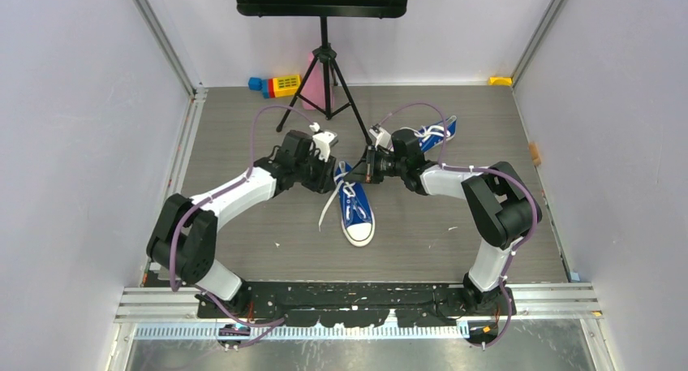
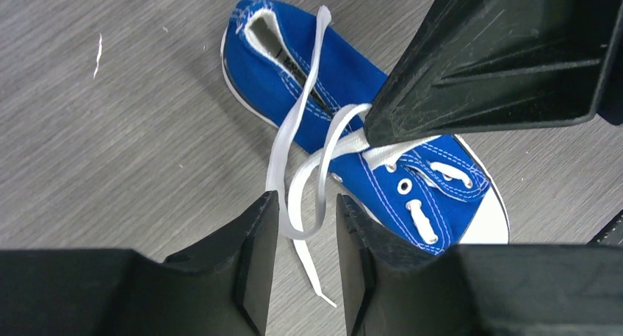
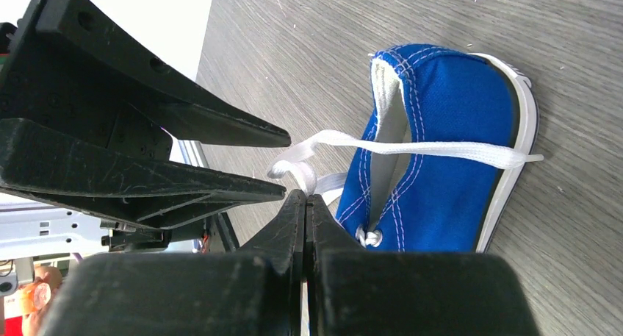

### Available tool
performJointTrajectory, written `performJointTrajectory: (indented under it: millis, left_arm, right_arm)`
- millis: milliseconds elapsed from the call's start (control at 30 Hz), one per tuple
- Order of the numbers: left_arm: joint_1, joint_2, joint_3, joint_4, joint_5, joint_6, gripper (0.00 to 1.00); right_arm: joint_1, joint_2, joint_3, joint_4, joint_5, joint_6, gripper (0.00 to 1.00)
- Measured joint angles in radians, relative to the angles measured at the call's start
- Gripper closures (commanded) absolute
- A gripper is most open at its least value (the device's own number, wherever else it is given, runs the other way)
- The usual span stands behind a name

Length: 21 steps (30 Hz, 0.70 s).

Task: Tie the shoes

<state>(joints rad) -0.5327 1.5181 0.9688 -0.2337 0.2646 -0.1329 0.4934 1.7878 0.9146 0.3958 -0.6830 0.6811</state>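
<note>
The shoes (image 1: 358, 214) are a blue pair, two in all, and the one under work lies on the table (image 1: 422, 233) between the two pincers. The right pincer (image 3: 306, 198) is pressed fully together, its fingers meeting on a strand of the white lace (image 3: 441, 151) just beside that shoe's open collar. The left pincer (image 2: 305, 204) stands partly open; a loop of lace hangs in the gap between its fingers, and neither finger visibly clamps it. In the left wrist view the tip of the right pincer touches the lace where it crosses above the eyelets. Two strands run from there, one back over the heel opening, and one down through the left pincer's gap to a loose end on the table. From above, this shoe points its white toe cap toward the arm bases. The second shoe (image 1: 436, 133) lies farther back, just behind the right arm (image 1: 487, 200) and partly hidden by it. At the table's far edge stand one black tripod stand (image 1: 326, 56) and a small cluster of coloured toy blocks (image 1: 284, 84).
</note>
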Motion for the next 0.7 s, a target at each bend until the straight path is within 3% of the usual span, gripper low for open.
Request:
performJointTrajectory:
  millis: [233, 433, 700]
  left_arm:
    - [0.0, 0.039, 0.037, 0.003, 0.011, 0.015, 0.79]
    - [0.0, 0.05, 0.042, -0.033, 0.018, 0.01, 0.66]
    - [0.0, 0.031, -0.025, -0.031, 0.043, 0.006, 0.81]
  right_arm:
    - [0.0, 0.005, 0.0, 0.001, 0.0, 0.003, 1.0]
    - [0.0, 0.006, 0.002, 0.001, 0.0, 0.003, 1.0]
    - [0.0, 0.006, 0.002, 0.001, 0.0, 0.005, 1.0]
